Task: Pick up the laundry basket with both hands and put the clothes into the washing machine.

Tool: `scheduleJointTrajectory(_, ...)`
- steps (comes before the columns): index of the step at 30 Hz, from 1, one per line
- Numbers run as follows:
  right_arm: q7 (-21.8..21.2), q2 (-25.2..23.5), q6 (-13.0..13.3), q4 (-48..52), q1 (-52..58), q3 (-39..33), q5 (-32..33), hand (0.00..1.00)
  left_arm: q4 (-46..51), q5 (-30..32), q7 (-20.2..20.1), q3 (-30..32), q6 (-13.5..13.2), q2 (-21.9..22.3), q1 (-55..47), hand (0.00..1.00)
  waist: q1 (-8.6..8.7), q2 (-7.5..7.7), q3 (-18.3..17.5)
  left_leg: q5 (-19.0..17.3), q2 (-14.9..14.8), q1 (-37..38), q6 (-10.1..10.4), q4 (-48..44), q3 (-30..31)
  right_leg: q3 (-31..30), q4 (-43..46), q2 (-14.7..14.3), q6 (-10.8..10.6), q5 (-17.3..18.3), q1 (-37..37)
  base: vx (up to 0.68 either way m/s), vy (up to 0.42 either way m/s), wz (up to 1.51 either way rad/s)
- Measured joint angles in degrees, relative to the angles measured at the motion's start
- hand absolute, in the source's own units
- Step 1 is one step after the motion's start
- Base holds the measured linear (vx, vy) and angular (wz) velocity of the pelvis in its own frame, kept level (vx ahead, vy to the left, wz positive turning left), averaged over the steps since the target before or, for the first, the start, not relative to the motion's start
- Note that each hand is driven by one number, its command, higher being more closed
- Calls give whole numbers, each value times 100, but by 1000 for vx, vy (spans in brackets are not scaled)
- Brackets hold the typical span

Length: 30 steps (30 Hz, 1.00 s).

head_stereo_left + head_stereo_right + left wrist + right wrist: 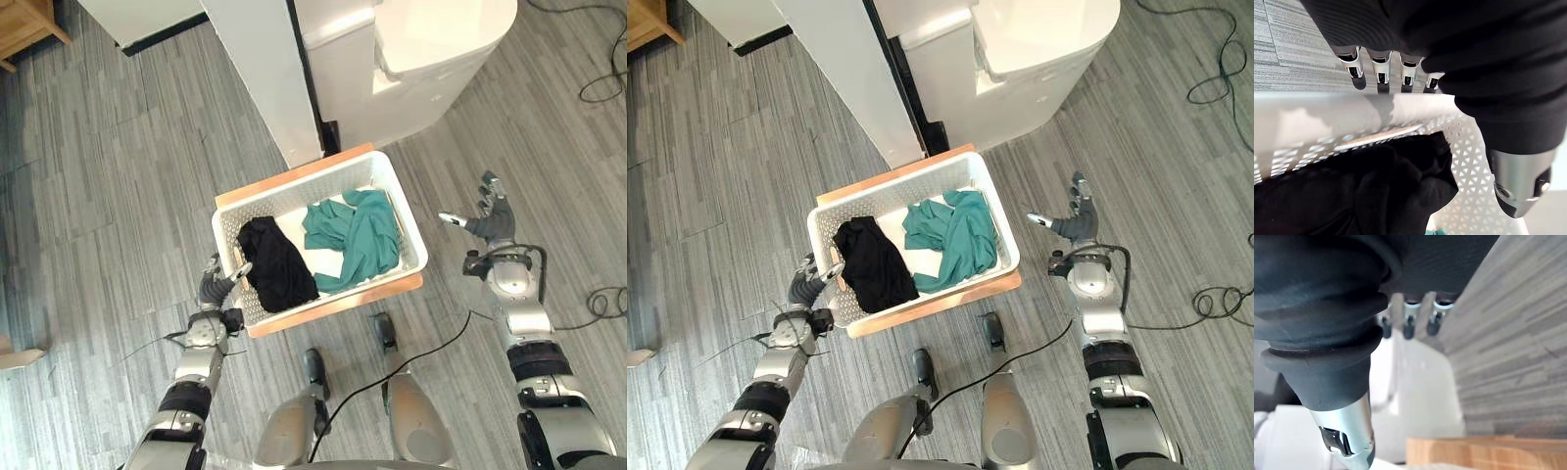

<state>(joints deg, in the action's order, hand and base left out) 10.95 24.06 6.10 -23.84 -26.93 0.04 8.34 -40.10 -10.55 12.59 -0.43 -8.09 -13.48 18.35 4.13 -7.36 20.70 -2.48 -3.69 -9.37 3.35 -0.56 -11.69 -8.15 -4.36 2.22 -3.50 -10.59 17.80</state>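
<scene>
White plastic laundry basket (409,225), holding a black garment (276,262) and a green garment (353,235), sits on a wooden board (338,304) before the washing machine (431,59) — left hand (214,286) straddling its rim unclamped, right hand (493,223) splayed well clear — so a one-sided lift would probably tip it.

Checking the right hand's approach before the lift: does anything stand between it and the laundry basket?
Nothing visible does. The right hand hangs open over the floor, apart from the right rim of the laundry basket, with bare floor in the gap. The left hand sits at the opposite rim.
</scene>
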Motion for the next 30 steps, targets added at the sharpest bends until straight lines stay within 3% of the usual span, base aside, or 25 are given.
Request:
scheduleJointTrajectory(21, 21, -110, -298, -1252, -1357, 550, -461, 0, -547, -35, 377, 2, 68, 106, 923, 0, -18, -39, 290, 52, 138, -256, -53, -29, -162, -239, 1, 103, -93, -159, 323, -7, -3, -3)
scheduleJointTrajectory(30, 22, 91, -340, -1755, -2368, 535, -670, 0, -551, -450, 401, -101, 3, 117, 1430, 0, -8, -134, 534, 184, 293, -617, -175, -20, -63, -184, 1, 268, -192, -257, 634, -3, 5, 9)
